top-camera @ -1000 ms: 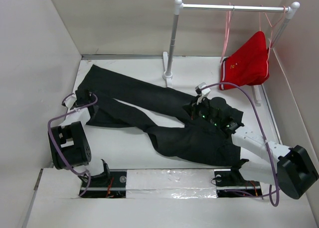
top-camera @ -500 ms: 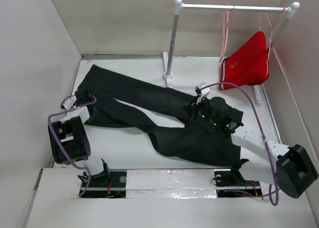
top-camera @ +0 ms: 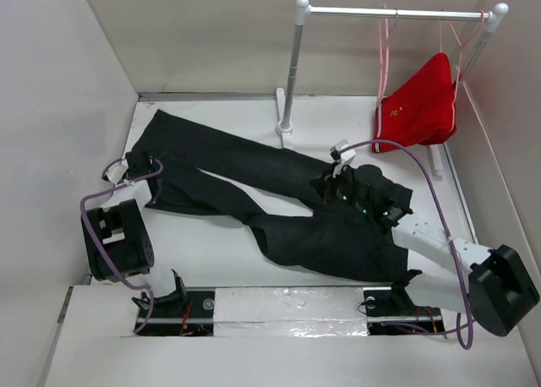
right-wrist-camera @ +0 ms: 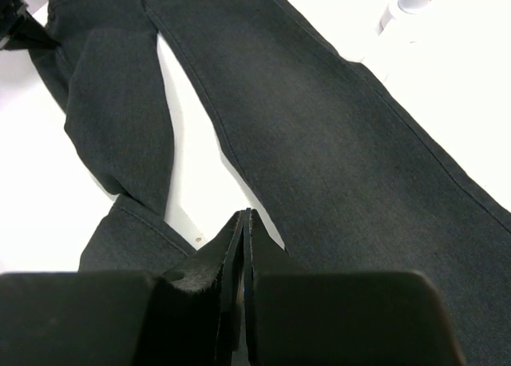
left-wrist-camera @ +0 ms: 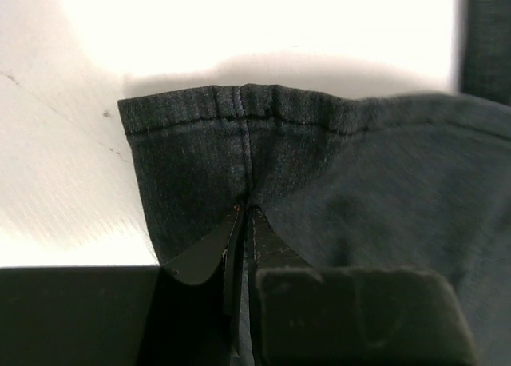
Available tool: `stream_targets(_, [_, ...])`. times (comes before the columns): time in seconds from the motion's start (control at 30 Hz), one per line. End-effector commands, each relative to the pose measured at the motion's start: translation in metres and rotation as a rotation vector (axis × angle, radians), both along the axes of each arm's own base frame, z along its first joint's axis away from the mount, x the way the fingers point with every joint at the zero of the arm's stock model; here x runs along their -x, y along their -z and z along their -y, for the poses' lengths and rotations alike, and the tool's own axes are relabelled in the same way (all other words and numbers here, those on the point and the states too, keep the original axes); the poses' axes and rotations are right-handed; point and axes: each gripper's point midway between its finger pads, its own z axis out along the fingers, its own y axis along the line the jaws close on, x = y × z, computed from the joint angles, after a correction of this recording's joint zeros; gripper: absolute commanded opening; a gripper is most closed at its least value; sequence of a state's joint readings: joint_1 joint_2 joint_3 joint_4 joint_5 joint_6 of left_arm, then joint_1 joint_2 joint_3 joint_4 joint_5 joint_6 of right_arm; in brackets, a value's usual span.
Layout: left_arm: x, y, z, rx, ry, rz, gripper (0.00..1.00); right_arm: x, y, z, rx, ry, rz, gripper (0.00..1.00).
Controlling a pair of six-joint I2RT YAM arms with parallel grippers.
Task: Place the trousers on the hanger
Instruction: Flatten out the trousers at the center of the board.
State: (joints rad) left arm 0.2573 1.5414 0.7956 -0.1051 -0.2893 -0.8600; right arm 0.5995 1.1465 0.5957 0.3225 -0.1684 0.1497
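Note:
The black trousers (top-camera: 254, 193) lie flat across the table, legs toward the far left and waist under my right arm. My left gripper (top-camera: 145, 163) is at the end of one leg. In the left wrist view it (left-wrist-camera: 243, 216) is shut on the trousers' (left-wrist-camera: 319, 158) stitched hem, and the cloth puckers into the tips. My right gripper (top-camera: 331, 182) hovers above where the legs fork. Its jaws (right-wrist-camera: 244, 216) are shut with nothing between them. The thin pale-pink hanger (top-camera: 385, 49) hangs from the rail, away from both grippers.
A white clothes rail (top-camera: 389, 13) stands at the back on a post (top-camera: 291, 74) with a foot near the trousers. Red shorts (top-camera: 423, 104) hang on another pink hanger at its right end. Walls close in on the left, back and right.
My left gripper has shut on the leg hem; it stood partly open before. The left arm shifted slightly. The right arm and the trousers have stayed put.

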Motion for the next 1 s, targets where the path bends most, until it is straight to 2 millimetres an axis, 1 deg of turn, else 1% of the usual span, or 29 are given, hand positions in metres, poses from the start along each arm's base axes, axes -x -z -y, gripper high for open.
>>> stream_targets(0.0, [-0.021,-0.057,-0.002,-0.037,0.037,0.157,0.00,-0.005,-0.034,-0.010,-0.046,-0.020,0.093,0.07])
stream_targets(0.07, [-0.026,-0.076,0.001,-0.039,0.066,0.201,0.00,-0.005,-0.034,-0.010,-0.044,-0.017,0.092,0.07])
stream_targets(0.1, [-0.033,-0.104,0.004,-0.043,0.087,0.272,0.00,-0.006,-0.034,-0.009,-0.044,-0.013,0.092,0.07])
stream_targets(0.17, [-0.036,-0.137,0.005,-0.068,0.120,0.334,0.00,-0.007,-0.032,-0.007,-0.039,0.005,0.089,0.07])
stream_targets(0.2, [-0.039,-0.176,0.007,-0.094,0.137,0.424,0.00,-0.008,-0.032,-0.005,-0.042,0.015,0.088,0.07])
stream_targets(0.27, [-0.037,-0.213,0.007,-0.130,0.151,0.492,0.00,-0.010,-0.033,0.000,-0.041,0.048,0.092,0.07])
stream_targets(0.3, [-0.033,-0.247,0.004,-0.175,0.143,0.555,0.00,-0.012,-0.032,0.004,-0.038,0.072,0.092,0.07])
stream_targets(0.37, [-0.026,-0.273,0.001,-0.214,0.127,0.596,0.00,-0.015,-0.032,0.010,-0.042,0.101,0.086,0.07])
stream_targets(0.4, [-0.018,-0.295,-0.002,-0.252,0.103,0.640,0.00,-0.017,-0.030,0.015,-0.046,0.120,0.078,0.07])
stream_targets(0.43, [-0.016,-0.309,-0.003,-0.279,0.101,0.688,0.00,-0.020,-0.029,0.021,-0.047,0.139,0.074,0.07])
stream_targets(0.47, [-0.012,-0.319,-0.003,-0.301,0.105,0.726,0.00,-0.019,-0.031,0.023,-0.053,0.147,0.077,0.07])
stream_targets(0.5, [-0.004,-0.323,-0.002,-0.317,0.102,0.755,0.00,-0.022,-0.031,0.028,-0.058,0.168,0.073,0.07])
stream_targets(0.53, [-0.003,-0.330,-0.001,-0.328,0.104,0.793,0.00,-0.024,-0.029,0.035,-0.058,0.190,0.071,0.08])
stream_targets(0.6, [-0.001,-0.330,0.005,-0.318,0.123,0.817,0.00,-0.026,-0.029,0.041,-0.064,0.213,0.070,0.09])
stream_targets(0.7, [-0.003,-0.326,0.008,-0.291,0.137,0.803,0.00,-0.029,-0.027,0.050,-0.072,0.240,0.057,0.11])
stream_targets(0.73, [-0.003,-0.326,0.010,-0.281,0.139,0.800,0.00,-0.028,-0.023,0.052,-0.070,0.248,0.046,0.15])
stream_targets(0.77, [-0.004,-0.326,0.011,-0.274,0.145,0.796,0.00,-0.033,-0.022,0.063,-0.069,0.291,0.046,0.21])
stream_targets(0.8, [-0.006,-0.331,0.011,-0.268,0.150,0.795,0.00,-0.035,-0.020,0.067,-0.075,0.308,0.039,0.28])
stream_targets(0.83, [-0.005,-0.325,0.011,-0.256,0.142,0.756,0.00,-0.037,-0.018,0.075,-0.073,0.342,0.030,0.40])
stream_targets(0.87, [-0.004,-0.321,0.008,-0.257,0.130,0.729,0.00,-0.042,-0.013,0.087,-0.068,0.389,0.020,0.47])
stream_targets(0.9, [-0.001,-0.314,-0.002,-0.279,0.082,0.690,0.00,-0.043,-0.011,0.093,-0.075,0.411,0.010,0.52])
stream_targets(0.93, [0.003,-0.301,-0.007,-0.287,0.053,0.648,0.00,-0.043,-0.012,0.099,-0.083,0.434,0.011,0.60])
stream_targets(0.97, [0.004,-0.289,-0.013,-0.291,0.018,0.617,0.00,-0.045,-0.011,0.106,-0.088,0.461,0.010,0.61])
